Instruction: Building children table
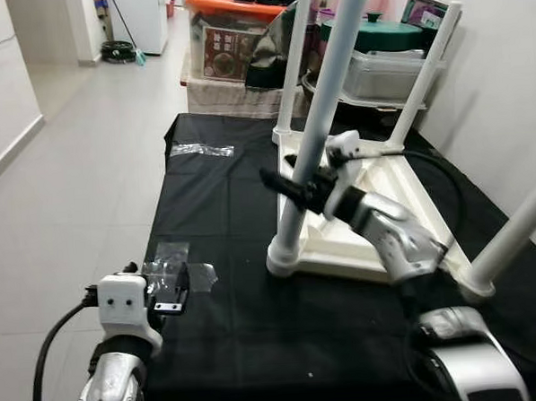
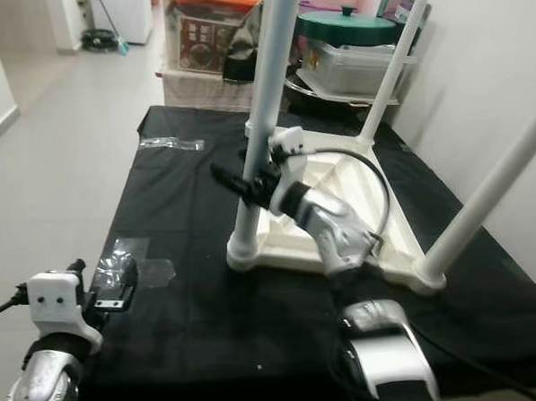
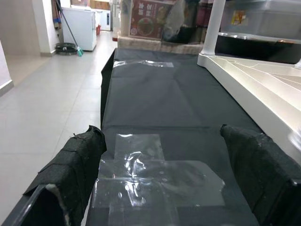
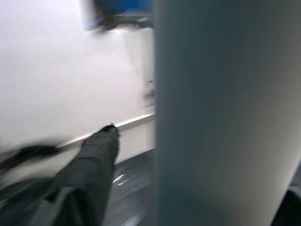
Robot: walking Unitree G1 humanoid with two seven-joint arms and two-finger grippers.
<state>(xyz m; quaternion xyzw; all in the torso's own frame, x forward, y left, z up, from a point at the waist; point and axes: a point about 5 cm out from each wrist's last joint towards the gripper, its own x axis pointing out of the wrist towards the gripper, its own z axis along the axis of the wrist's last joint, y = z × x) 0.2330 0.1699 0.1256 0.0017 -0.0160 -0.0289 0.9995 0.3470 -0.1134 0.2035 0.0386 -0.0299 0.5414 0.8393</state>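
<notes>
Currently I have the white children's table (image 1: pixel 377 214) lying upside down on the black-covered tabletop (image 1: pixel 233 211), its four round legs pointing up. My right gripper (image 1: pixel 294 186) is at the near-left leg (image 1: pixel 317 135), partway up its height; in the right wrist view that leg (image 4: pixel 221 113) stands close in front, with one black finger (image 4: pixel 89 169) visible on one side of it and a sliver of dark on the other, so the fingers straddle the leg, but I cannot tell whether they are pressing on it. The right wrist view is blurred. My left gripper (image 3: pixel 162 174) hangs low over the near-left part of the tabletop, fingers spread apart and holding nothing, with a crumpled patch of clear tape (image 3: pixel 155 179) stuck to the cloth between and just beyond them. A second strip of clear tape (image 1: pixel 201 150) lies further along the left side of the tabletop. Beyond the far end of the tabletop I see an orange-lidded storage box (image 1: pixel 231 36) and a clear bin with a green lid (image 1: pixel 376 35) on top. Grey tiled floor (image 1: pixel 78 174) runs along the left.
</notes>
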